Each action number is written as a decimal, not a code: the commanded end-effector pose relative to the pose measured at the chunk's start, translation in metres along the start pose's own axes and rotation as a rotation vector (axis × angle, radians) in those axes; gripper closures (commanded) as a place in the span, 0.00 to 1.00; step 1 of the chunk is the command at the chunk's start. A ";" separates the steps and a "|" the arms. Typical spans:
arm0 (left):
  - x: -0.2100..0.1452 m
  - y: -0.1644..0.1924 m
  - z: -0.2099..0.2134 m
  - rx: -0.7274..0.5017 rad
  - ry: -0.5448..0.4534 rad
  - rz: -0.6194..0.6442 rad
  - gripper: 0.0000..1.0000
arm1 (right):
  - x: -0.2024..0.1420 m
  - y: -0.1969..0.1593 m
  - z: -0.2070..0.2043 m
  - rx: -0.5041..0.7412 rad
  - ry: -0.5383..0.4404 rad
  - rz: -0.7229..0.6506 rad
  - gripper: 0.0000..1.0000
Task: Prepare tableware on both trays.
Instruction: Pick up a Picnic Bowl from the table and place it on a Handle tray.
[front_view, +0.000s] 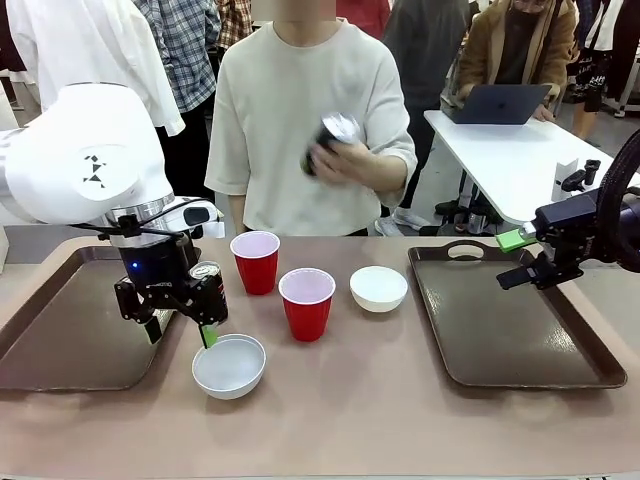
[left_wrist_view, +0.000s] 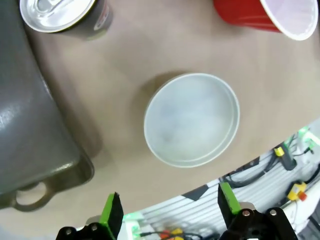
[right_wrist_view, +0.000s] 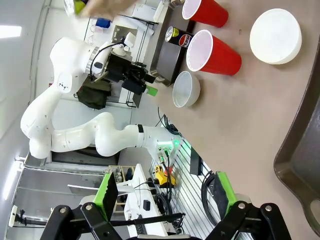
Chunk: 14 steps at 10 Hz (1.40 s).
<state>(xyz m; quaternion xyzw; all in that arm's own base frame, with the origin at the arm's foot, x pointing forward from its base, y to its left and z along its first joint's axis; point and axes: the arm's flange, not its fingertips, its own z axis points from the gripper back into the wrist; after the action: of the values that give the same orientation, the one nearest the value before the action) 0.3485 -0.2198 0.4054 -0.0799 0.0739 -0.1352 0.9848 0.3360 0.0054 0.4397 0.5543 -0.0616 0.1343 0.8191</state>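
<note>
Bowl pick-up judged the step in hand

The left gripper (left_wrist_view: 169, 200) is held spread and empty directly above the near bowl (left_wrist_view: 192, 120). Lowering and closing on its rim is called for, then transfer to the left tray (front_view: 60, 330) beside it. The right gripper (front_view: 512, 260) is spread, empty.

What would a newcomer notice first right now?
The left claw hangs open over the near white bowl, beside the left tray. Two red cups stand mid-table, and the person across holds a can up at chest height.
</note>
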 end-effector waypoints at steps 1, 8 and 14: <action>-0.001 0.002 -0.001 0.023 0.014 -0.008 0.00 | 0.000 -0.001 -0.001 0.019 -0.008 0.007 0.00; -0.004 -0.006 -0.044 0.230 -0.272 0.135 0.00 | 0.000 -0.001 -0.001 0.019 -0.008 0.007 0.00; 0.006 -0.002 -0.071 0.114 -0.296 0.069 0.00 | 0.000 -0.001 -0.001 0.019 -0.008 0.007 0.00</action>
<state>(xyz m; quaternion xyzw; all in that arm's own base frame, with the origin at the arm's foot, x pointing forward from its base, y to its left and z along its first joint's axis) 0.3470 -0.2358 0.3483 -0.0256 -0.0770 -0.0881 0.9928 0.3360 0.0054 0.4397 0.5543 -0.0616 0.1342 0.8191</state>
